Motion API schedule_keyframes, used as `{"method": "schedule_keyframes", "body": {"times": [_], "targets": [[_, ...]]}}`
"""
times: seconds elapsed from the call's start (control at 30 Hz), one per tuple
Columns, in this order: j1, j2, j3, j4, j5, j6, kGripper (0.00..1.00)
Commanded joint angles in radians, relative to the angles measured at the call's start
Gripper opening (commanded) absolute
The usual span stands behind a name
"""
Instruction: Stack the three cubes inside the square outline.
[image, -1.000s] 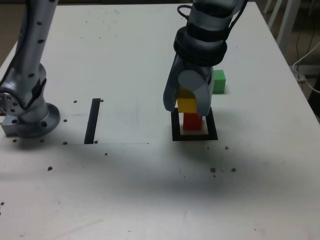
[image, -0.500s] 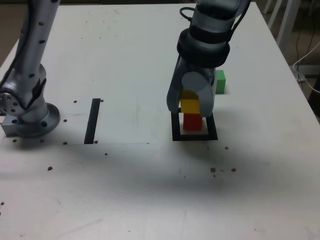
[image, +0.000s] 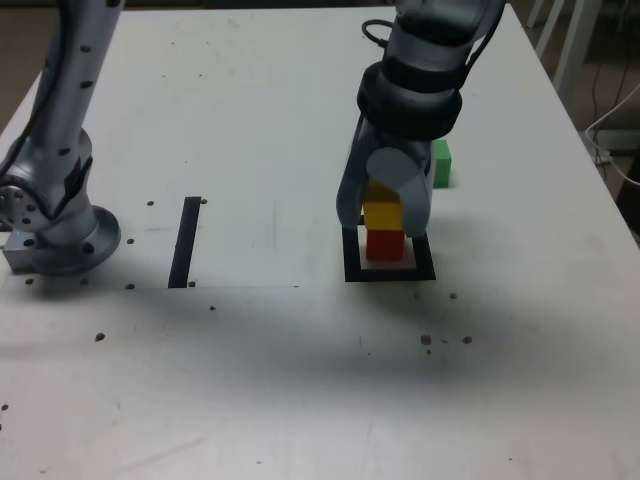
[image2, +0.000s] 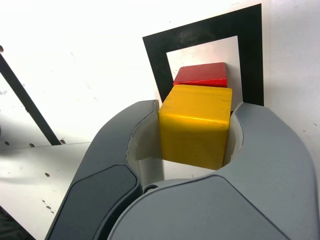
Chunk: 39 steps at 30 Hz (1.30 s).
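Yellow cube (image2: 196, 122) snug between the gripper's (image2: 197, 135) fingers, above the outline (image2: 252, 65).
Probably light, stiff, a touch slippery (paint-smooth, I'd guess); best held across opposite flat sides. Sharp-edged and plain, it hides part of the red cube (image: 385, 246) inside the outline; the green cube (image: 442, 164) lies outside it.

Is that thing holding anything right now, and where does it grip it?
Yes: the yellow matte cube, gripped by two opposite side faces between the jaws, its top left uncovered.
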Motion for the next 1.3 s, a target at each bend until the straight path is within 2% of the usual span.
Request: {"method": "schedule_keyframes", "body": {"times": [0.0,0.17,0.27,0.87,0.97,1.13,1.27], "targets": [[0.003,0.007,0.002,-0.003,0.001,-0.001,0.40],[0.006,0.010,0.005,-0.009,0.002,0.010,0.79],[0.007,0.010,0.007,-0.012,0.003,0.015,0.90],[0.017,0.004,0.029,-0.002,0.002,0.019,0.92],[0.017,-0.011,0.027,0.001,0.020,0.017,0.93],[0.021,-0.055,0.029,0.004,0.078,0.008,0.96],[0.044,-0.070,0.028,0.005,0.094,0.010,0.98]]}}
